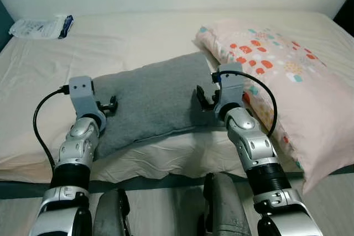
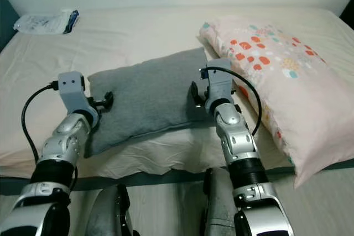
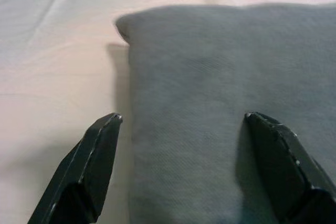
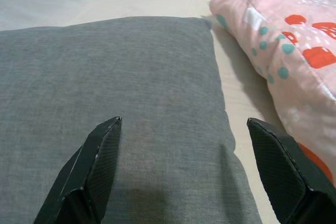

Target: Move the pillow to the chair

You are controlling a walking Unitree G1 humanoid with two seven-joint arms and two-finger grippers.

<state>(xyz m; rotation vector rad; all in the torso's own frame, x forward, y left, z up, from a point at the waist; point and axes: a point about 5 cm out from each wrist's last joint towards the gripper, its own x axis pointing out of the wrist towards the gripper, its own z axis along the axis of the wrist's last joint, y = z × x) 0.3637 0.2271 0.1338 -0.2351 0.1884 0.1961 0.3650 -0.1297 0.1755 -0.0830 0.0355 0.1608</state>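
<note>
Left gripper (image 3: 181, 129) spread wide, straddling the left end of the soft grey fabric pillow (image 1: 152, 98); right gripper (image 4: 184, 140) equally wide at its right end. Neither has closed on it. One at each end, presumably so the limp cushion lifts level. Pillow lies flat on the cream-sheeted bed (image 1: 127, 37), just beside a pink patterned pillow (image 1: 282, 64).

On the bed (image 1: 33, 70), the pillow (image 1: 149, 98) lies left of, but not touching, a patterned pillow (image 1: 287, 75).
</note>
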